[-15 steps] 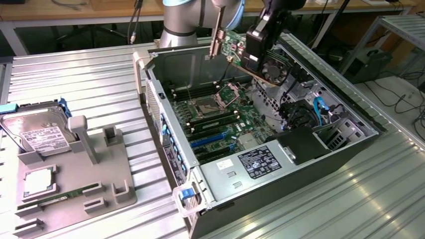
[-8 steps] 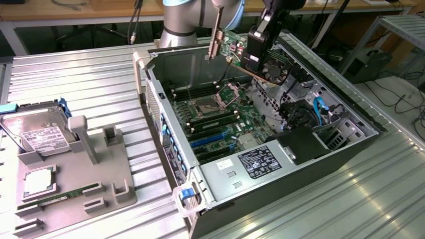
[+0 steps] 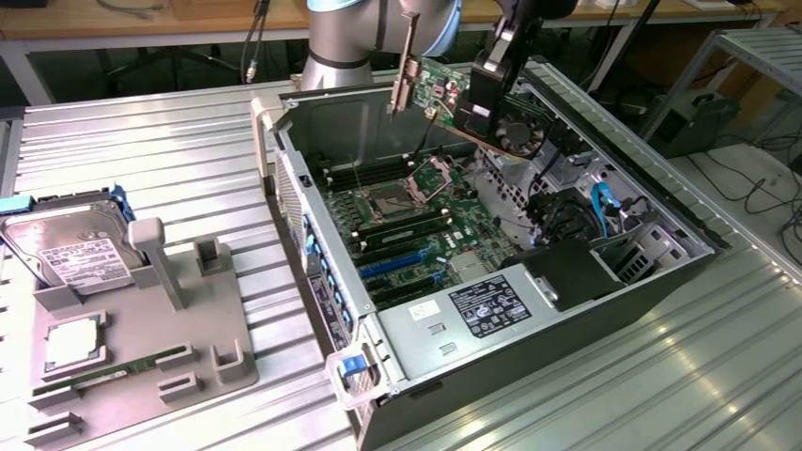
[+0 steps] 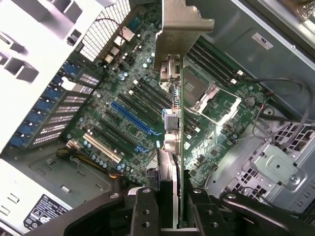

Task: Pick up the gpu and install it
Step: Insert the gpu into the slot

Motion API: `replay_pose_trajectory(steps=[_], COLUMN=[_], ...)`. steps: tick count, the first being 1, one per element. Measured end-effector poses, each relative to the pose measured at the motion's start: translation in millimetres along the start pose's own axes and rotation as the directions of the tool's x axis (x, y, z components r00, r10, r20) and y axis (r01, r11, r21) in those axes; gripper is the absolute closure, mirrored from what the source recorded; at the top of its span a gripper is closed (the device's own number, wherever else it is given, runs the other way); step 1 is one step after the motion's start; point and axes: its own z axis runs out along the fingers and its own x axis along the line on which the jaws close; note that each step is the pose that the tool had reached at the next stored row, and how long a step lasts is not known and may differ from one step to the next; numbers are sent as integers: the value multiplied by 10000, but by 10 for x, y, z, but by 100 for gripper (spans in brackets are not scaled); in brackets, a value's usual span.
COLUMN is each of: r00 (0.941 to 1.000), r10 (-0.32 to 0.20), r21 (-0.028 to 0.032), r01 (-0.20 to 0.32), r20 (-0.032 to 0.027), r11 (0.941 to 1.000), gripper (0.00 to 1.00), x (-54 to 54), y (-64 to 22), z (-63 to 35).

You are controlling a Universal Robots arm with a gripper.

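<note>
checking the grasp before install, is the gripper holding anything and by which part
The gripper holds the gpu, pinched across its two flat faces near the middle, between the silver bracket and the fan.

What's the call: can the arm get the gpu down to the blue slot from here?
Probably yes. The case lies open side up, the jaws hold the gpu above the motherboard, and nothing stands over the blue slot. The cables lie apart from it.
</note>
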Motion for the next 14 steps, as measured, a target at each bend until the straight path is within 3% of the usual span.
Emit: replay_pose_trajectory(steps=[7, 14], r00=[9985, 9924], r10=[-547, -1230], r21=[-10, -22], r01=[547, 1230], r20=[-3, -4], r11=[9985, 9924], gripper=[72, 72], x=[0, 0], y=[0, 0], z=[0, 0])
